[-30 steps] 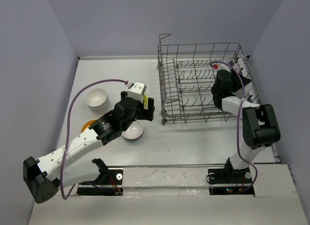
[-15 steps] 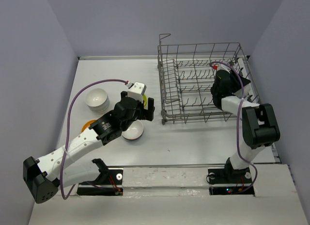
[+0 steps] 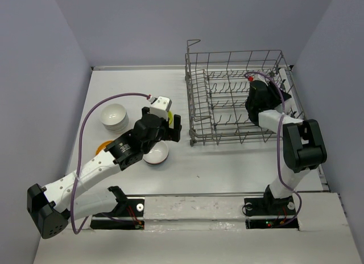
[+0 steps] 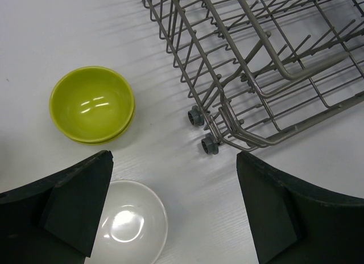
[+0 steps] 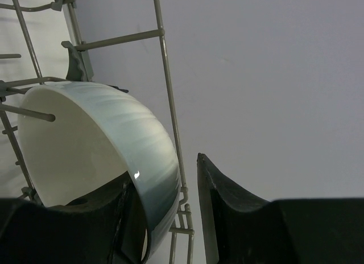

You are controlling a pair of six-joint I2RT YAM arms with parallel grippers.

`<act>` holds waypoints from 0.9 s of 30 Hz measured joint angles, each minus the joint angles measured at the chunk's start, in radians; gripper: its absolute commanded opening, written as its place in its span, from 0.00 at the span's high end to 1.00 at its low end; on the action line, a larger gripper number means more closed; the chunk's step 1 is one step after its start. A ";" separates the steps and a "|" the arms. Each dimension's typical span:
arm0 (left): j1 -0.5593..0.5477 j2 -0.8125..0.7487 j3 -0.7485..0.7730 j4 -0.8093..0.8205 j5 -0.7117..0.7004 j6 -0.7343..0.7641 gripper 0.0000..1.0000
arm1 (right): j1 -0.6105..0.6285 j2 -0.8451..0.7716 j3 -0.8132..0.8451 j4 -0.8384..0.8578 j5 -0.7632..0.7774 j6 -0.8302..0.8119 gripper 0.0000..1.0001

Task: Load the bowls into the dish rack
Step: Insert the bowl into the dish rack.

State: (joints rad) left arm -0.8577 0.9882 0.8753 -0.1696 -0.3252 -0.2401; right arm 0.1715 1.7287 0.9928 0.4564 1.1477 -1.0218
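Note:
The grey wire dish rack (image 3: 227,99) stands at the back right. My right gripper (image 3: 259,99) is inside its right end. In the right wrist view a bowl (image 5: 108,150), white inside and pale blue outside, stands on edge between the tines. One finger is inside the bowl and the other is clear of its wall, so the right gripper (image 5: 162,173) is open. My left gripper (image 4: 173,207) is open and empty above the table, over the edge of a white bowl (image 4: 132,224). A lime green bowl (image 4: 92,103) sits just beyond it.
A stack of white bowls (image 3: 114,116) and an orange bowl (image 3: 104,145) sit at the left of the table. The rack's near corner with its small wheels (image 4: 202,130) is close to my left gripper. Grey walls enclose the table.
My right gripper has shifted a little to the left inside the rack. The left arm has not moved.

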 measured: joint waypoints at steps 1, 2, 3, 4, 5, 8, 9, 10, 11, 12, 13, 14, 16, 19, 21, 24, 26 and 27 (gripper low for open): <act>0.000 0.000 0.000 0.000 0.000 0.000 0.01 | 0.000 0.000 0.003 -0.013 -0.001 0.010 0.57; 0.000 0.000 0.000 0.000 0.000 0.000 0.01 | 0.000 0.000 0.005 -0.024 -0.001 0.020 0.57; 0.000 0.000 0.000 0.000 0.000 0.000 0.01 | 0.000 0.000 0.008 -0.035 -0.002 0.032 0.57; 0.000 0.000 0.000 0.000 0.000 0.000 0.01 | 0.000 0.000 0.011 -0.048 -0.003 0.039 0.57; 0.000 0.000 0.000 0.000 0.000 0.000 0.01 | 0.000 0.000 0.016 -0.061 -0.004 0.048 0.57; 0.000 0.000 0.000 0.001 0.000 0.000 0.01 | 0.005 0.002 0.028 -0.093 -0.004 0.070 0.57; 0.000 0.000 0.000 0.000 0.000 0.000 0.01 | 0.006 0.004 0.030 -0.100 -0.004 0.076 0.57; 0.000 0.000 0.000 0.001 0.000 0.000 0.01 | 0.006 0.008 0.035 -0.113 -0.004 0.084 0.57; 0.000 0.000 0.000 0.001 0.000 0.000 0.01 | 0.007 0.013 0.040 -0.123 -0.004 0.092 0.56; 0.000 0.000 0.000 0.001 0.000 0.000 0.01 | 0.008 0.017 0.042 -0.133 -0.004 0.100 0.56; 0.000 0.000 0.000 0.001 0.000 0.000 0.01 | 0.008 0.021 0.044 -0.143 -0.004 0.108 0.53; 0.000 0.000 0.000 0.001 0.000 0.000 0.01 | 0.009 0.028 0.049 -0.158 -0.004 0.121 0.53; 0.000 0.000 0.000 0.001 0.000 0.000 0.01 | 0.010 0.043 0.061 -0.187 -0.008 0.139 0.52; 0.000 0.000 0.000 0.001 0.000 0.000 0.01 | 0.012 0.058 0.076 -0.227 -0.018 0.169 0.49; 0.000 0.000 0.000 0.001 0.000 0.000 0.01 | 0.016 0.060 0.087 -0.257 -0.019 0.190 0.49; 0.000 0.000 0.000 0.001 0.000 0.000 0.01 | 0.021 0.060 0.116 -0.294 -0.022 0.226 0.48; 0.000 0.000 0.000 0.001 0.000 0.000 0.01 | 0.024 0.060 0.130 -0.311 -0.024 0.245 0.48; 0.000 0.000 0.000 0.001 0.000 0.000 0.01 | 0.026 0.060 0.138 -0.323 -0.028 0.257 0.48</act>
State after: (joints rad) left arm -0.8577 0.9882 0.8753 -0.1688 -0.3256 -0.2398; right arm 0.1974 1.7885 1.1309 0.1329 1.1194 -0.7643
